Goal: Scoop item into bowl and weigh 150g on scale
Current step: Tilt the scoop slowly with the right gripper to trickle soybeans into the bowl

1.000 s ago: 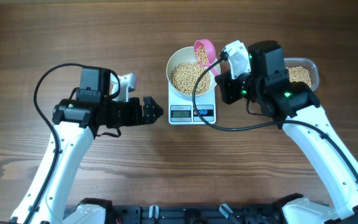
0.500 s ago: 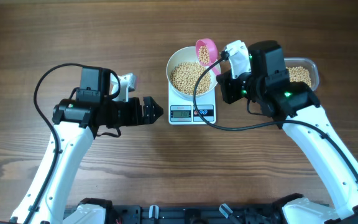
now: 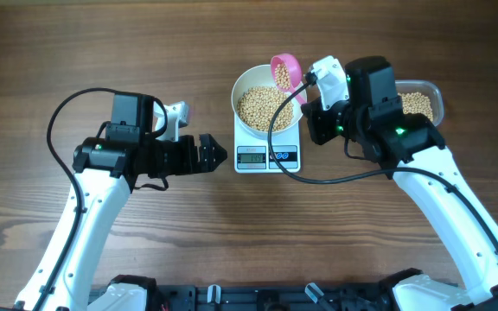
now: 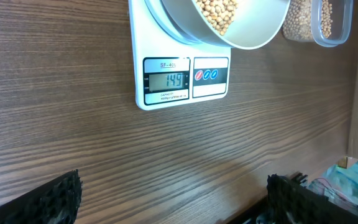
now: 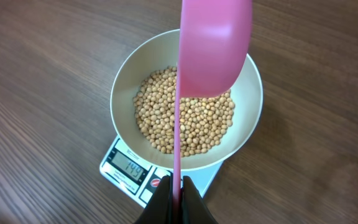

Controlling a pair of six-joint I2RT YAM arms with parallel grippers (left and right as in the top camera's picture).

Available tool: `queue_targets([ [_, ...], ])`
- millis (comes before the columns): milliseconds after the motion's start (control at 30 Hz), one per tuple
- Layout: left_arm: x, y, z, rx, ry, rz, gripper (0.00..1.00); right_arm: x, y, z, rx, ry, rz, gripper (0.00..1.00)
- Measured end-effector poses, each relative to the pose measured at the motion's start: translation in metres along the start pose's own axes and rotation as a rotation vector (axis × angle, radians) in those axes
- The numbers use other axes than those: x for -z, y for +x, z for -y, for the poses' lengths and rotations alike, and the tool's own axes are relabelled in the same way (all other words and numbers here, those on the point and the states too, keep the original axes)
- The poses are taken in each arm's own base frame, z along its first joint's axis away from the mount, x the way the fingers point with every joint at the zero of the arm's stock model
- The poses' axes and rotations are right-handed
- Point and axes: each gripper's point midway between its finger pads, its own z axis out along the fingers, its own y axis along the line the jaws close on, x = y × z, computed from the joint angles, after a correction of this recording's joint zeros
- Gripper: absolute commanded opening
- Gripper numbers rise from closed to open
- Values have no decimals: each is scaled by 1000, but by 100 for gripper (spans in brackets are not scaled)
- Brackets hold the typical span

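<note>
On the left, the left gripper (image 3: 218,155) hovers well above the wooden table (image 3: 145,52), just beside the scale (image 3: 267,156). Its fingers (image 4: 55,198) are spread wide and hold nothing. I think it waits there so that its camera can look at the display (image 4: 175,79), which shows 149, only one gram under the target.

The scale stands in the middle, with its display and buttons towards the robot. The white bowl (image 5: 126,84) sits on top of it, so each new bean is weighed at once. The beans (image 3: 262,108) cover the bottom of the bowl in a thick layer.

On the right, the right gripper (image 5: 176,200) has its fingers pressed together on the thin handle of the pink scoop (image 5: 213,50). The scoop hangs over the far right edge of the bowl, turned on its side, so that beans can fall out only a few at a time. I can see beans inside it.

At the far right, the clear tub (image 3: 440,97) lies behind the right arm and holds the rest of the beans.

In my judgement the task is almost done, and only a bean or two must be added, very gently, or the weight goes over.
</note>
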Motion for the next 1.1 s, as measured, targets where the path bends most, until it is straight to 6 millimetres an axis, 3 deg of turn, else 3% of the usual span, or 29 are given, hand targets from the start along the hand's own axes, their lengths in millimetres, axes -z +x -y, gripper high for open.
queue_targets([
  [467, 0, 0, 0, 0, 0, 0, 100, 0, 0, 0, 17, 1, 0, 4],
  [1100, 0, 0, 0, 0, 0, 0, 100, 0, -5, -5, -176, -32, 18, 4],
])
